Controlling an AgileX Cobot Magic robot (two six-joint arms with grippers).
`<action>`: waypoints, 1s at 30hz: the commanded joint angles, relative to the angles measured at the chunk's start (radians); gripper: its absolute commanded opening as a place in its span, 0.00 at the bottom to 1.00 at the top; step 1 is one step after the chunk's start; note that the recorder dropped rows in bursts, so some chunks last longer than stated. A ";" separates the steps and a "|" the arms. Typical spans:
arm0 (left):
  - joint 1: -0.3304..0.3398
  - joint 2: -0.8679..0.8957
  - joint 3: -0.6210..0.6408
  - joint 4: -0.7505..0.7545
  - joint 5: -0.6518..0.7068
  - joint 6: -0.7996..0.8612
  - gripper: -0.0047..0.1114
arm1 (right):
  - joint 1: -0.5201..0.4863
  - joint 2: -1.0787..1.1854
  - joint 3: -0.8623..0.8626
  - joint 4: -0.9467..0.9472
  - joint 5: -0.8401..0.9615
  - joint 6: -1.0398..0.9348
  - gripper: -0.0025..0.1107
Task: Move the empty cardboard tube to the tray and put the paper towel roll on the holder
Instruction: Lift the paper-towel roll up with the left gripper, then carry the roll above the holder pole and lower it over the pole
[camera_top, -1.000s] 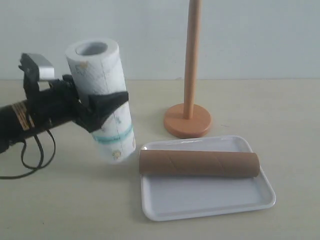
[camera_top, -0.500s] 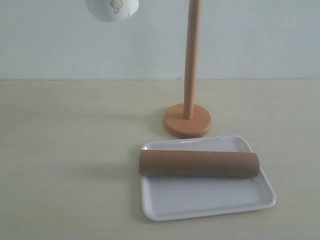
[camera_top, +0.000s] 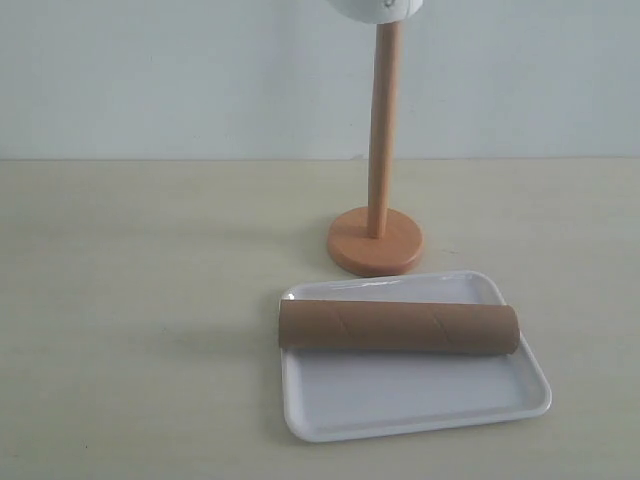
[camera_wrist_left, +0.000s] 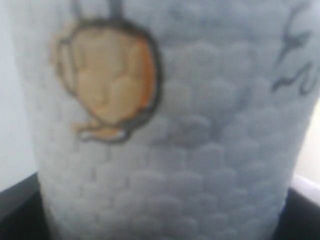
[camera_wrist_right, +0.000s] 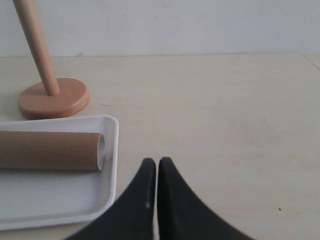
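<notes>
Brown cardboard tube (camera_top: 398, 328) lies on its side across the glossy white tray (camera_top: 420, 400), inside the rim. Orange-tan holder (camera_top: 376, 240) stands upright just behind the tray. Paper towel roll (camera_top: 375, 8), white with yellow print, is held in the left gripper at the pole's top, mostly cropped

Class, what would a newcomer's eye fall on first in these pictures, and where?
The brown cardboard tube lying lengthwise across the white tray in the foreground stands out first. Behind it rises the orange wooden holder, with the paper towel roll just showing where its pole meets the picture's top edge.
</notes>
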 joint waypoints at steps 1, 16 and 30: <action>-0.040 0.028 -0.125 -0.007 0.104 0.025 0.08 | 0.020 -0.005 -0.001 -0.002 -0.009 0.000 0.03; -0.047 0.126 -0.283 -0.119 0.278 0.025 0.08 | 0.020 -0.005 -0.001 -0.002 -0.009 0.000 0.03; -0.047 0.153 -0.291 -0.135 0.324 0.025 0.08 | 0.020 -0.005 -0.001 -0.002 -0.009 0.000 0.03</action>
